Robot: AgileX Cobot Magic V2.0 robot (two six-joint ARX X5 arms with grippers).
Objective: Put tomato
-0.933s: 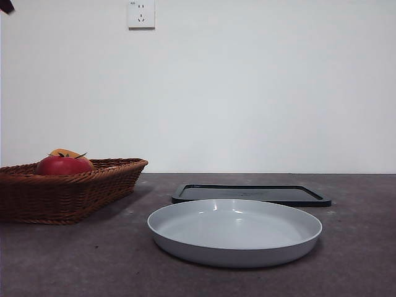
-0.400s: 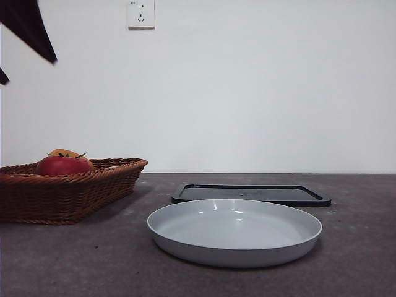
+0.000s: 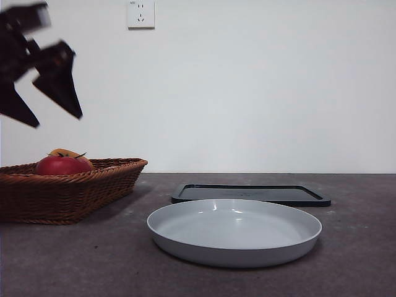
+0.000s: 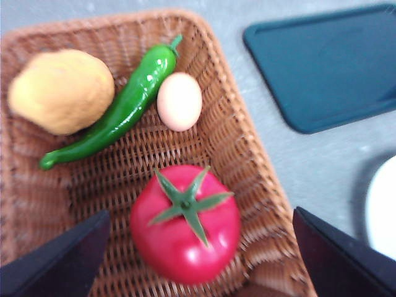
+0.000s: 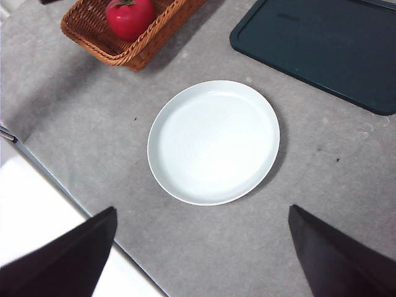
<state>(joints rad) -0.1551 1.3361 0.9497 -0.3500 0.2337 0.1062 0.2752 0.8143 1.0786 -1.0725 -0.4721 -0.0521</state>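
A glossy red tomato (image 4: 185, 226) with a green calyx lies in a brown wicker basket (image 4: 247, 142). It also shows in the front view (image 3: 60, 165) at the left, inside the basket (image 3: 74, 192), and in the right wrist view (image 5: 130, 17). My left gripper (image 3: 42, 102) hangs open in the air above the basket, over the tomato, jaws wide apart and empty. My right gripper (image 5: 201, 247) is open and high above a pale grey plate (image 5: 213, 141), which sits at the middle of the table (image 3: 235, 232).
A dark tray (image 3: 250, 193) lies flat behind the plate. In the basket lie a green chili pepper (image 4: 117, 114), an egg (image 4: 179, 101) and a yellow-orange fruit (image 4: 60, 91). A white wall with a socket (image 3: 141, 13) stands behind the table.
My left gripper has come down from the top left corner into view and now hangs above the basket. The tomato, plate and tray have not moved.
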